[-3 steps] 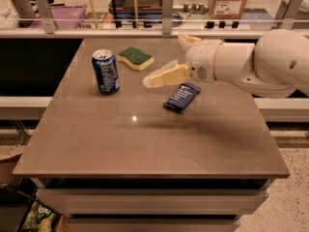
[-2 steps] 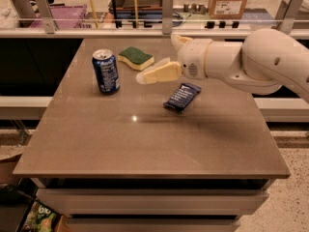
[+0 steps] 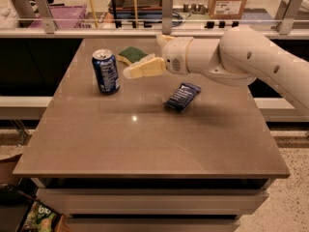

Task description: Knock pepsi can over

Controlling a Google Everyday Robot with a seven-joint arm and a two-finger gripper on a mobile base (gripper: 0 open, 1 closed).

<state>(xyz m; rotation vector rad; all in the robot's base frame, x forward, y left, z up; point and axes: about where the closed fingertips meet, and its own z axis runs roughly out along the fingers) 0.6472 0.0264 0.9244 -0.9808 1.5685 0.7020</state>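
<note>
The pepsi can (image 3: 105, 71), blue with a silver top and white markings, stands upright on the back left part of the brown table (image 3: 145, 139). My gripper (image 3: 130, 71) reaches in from the right on a white arm (image 3: 241, 57). Its cream fingers (image 3: 145, 68) point left, and the tips are a short gap to the right of the can, at about its upper half. The gripper holds nothing and does not touch the can.
A green sponge (image 3: 131, 54) lies behind the gripper, partly hidden by it. A flat dark-blue snack bar wrapper (image 3: 182, 95) lies mid-table under the arm. A glass railing with metal posts (image 3: 167, 6) runs behind the table. Boxes and clutter stand beyond it.
My gripper and arm have moved left across the table towards the can. The can, sponge and wrapper have not moved.
</note>
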